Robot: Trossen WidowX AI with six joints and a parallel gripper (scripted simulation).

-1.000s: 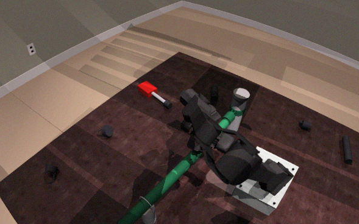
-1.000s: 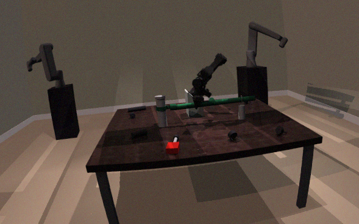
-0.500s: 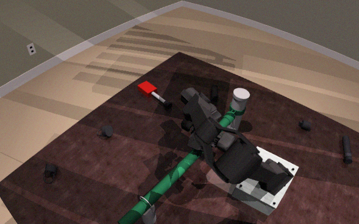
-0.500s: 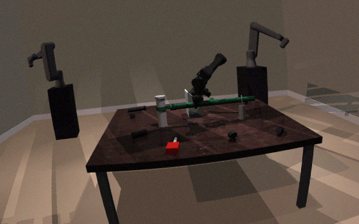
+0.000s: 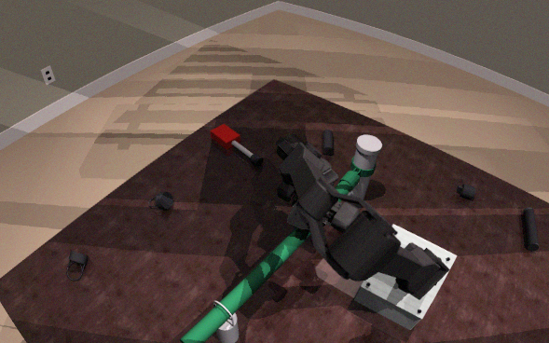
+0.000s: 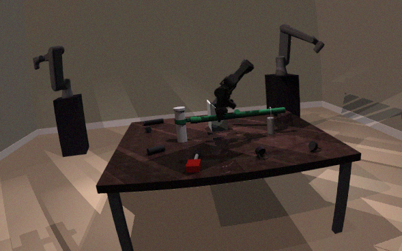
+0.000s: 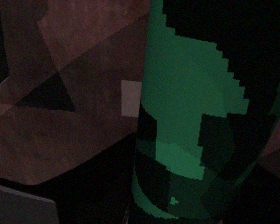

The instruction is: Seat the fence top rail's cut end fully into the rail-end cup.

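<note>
The green top rail runs level above the table. It passes through the wire loop cap on the small grey post. Its other end reaches the rail-end cup on the big post. I cannot tell how deep it sits in the cup. The green brace band sits high on the post, just under the white cap. My gripper is shut on the rail between its middle and the big post. The rail fills the right half of the wrist view.
A red block with a handle lies on the dark table. Small dark cylinders and fittings lie scattered about. The arm's white base plate stands beside the rail. Two other arms on pedestals stand behind the table.
</note>
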